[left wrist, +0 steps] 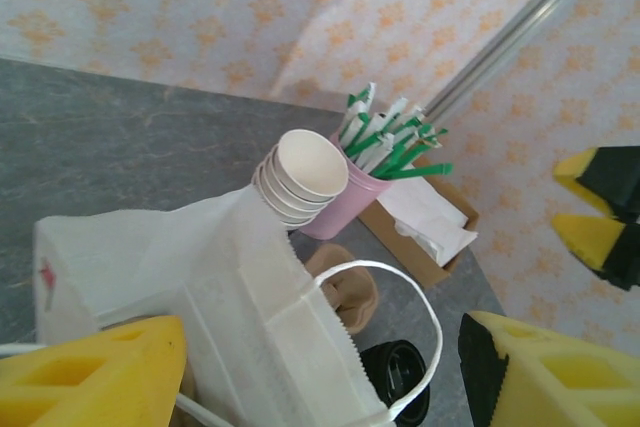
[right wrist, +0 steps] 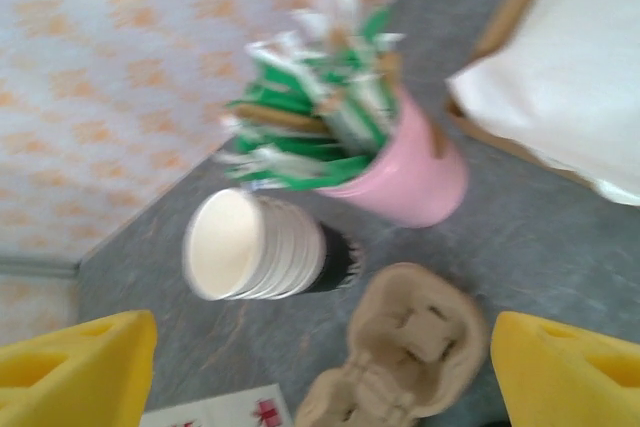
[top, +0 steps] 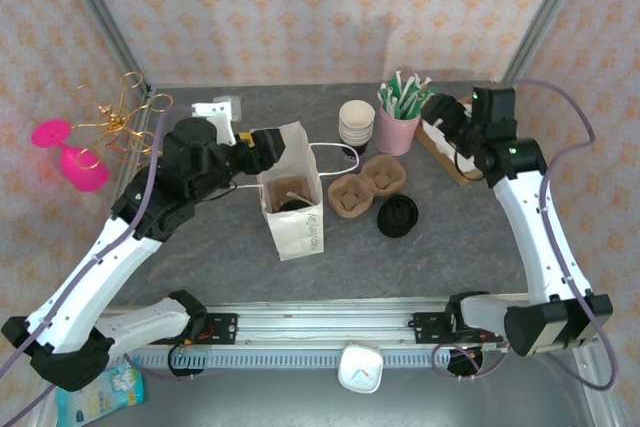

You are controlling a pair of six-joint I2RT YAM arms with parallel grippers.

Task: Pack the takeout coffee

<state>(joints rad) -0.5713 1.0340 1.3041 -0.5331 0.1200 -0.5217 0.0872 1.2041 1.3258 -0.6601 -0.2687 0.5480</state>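
The white paper bag (top: pixel 295 215) stands open at the middle of the top view, on the grey table (top: pixel 200 247); something dark lies inside, too hidden to name; its thin handle loops toward the right. The left gripper (top: pixel 272 149) sits at the bag's upper left rim, fingers spread wide, the bag's top edge between them in the wrist view; whether they touch the paper I cannot tell. Just right of the bag lies a brown cardboard cup carrier (top: pixel 365 185), with black lids (top: pixel 397 215) below it. Above the carrier stand a stack of paper cups (top: pixel 356 122) and a pink cup (top: pixel 398 132) of green-wrapped straws; a napkin box (top: pixel 445 152) lies further right. The right gripper (right wrist: pixel 320 367) hangs over that corner, fingers wide apart, holding nothing.
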